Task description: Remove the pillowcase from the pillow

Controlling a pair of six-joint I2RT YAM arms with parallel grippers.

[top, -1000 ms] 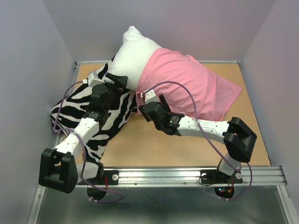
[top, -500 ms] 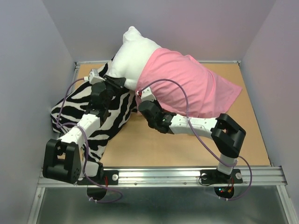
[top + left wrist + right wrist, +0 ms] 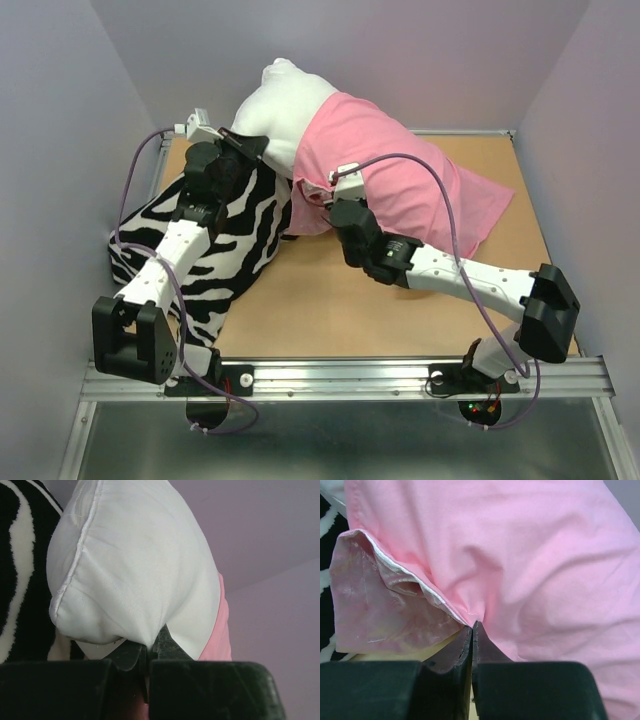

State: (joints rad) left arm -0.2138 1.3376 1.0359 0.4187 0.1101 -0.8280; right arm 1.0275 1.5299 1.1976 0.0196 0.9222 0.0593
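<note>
- Step in hand: stripping the case. Left jaws are clamped on the white pillow [image 3: 135, 565] at its bare corner; right jaws are clamped on the pink pillowcase [image 3: 520, 555] hem.
- Pillow lies at the bench [image 3: 330, 300] rear, its right half sheathed.
- Next move, by judgement: draw the arms apart.
- Zebra cushion [image 3: 230, 230] crowds the left arm; possible snag.

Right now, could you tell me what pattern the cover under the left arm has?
The cover has black-and-white zebra stripes, clearest in the top external view.
</note>
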